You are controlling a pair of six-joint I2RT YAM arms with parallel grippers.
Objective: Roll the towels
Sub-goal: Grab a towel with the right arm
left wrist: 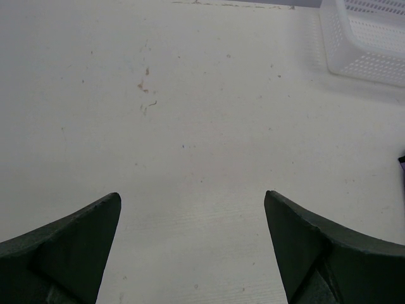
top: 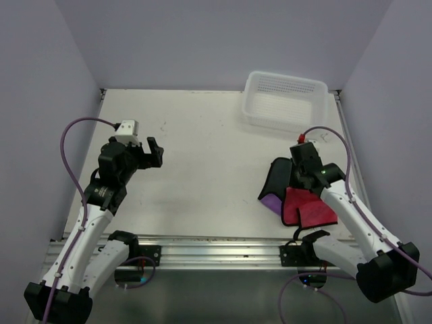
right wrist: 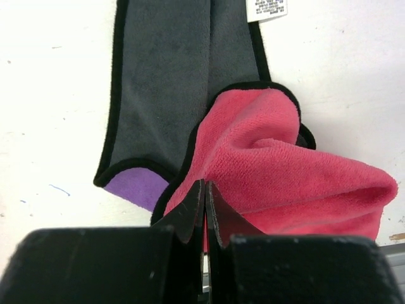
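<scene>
From the top external view, the towels (top: 297,196) lie in a loose heap at the right near side of the desk (top: 202,169), dark grey fabric on the far side, a purple corner and pink-red cloth nearer the rail, with the right tool (top: 302,177) lowered onto them. The white basket (top: 285,100) sits well apart at the far right, and the left tool (top: 150,154) hangs over bare desk, away from the cloths, probably waiting its turn. In the left wrist view its jaws are spread wide with nothing between them, only desk and a basket corner ahead. In the right wrist view the jaws are pressed together, pinching the near edge of the pink-red towel (right wrist: 278,171), which bunches above the grey cloth (right wrist: 171,76); that pinched edge looks like the start for folding or rolling.
</scene>
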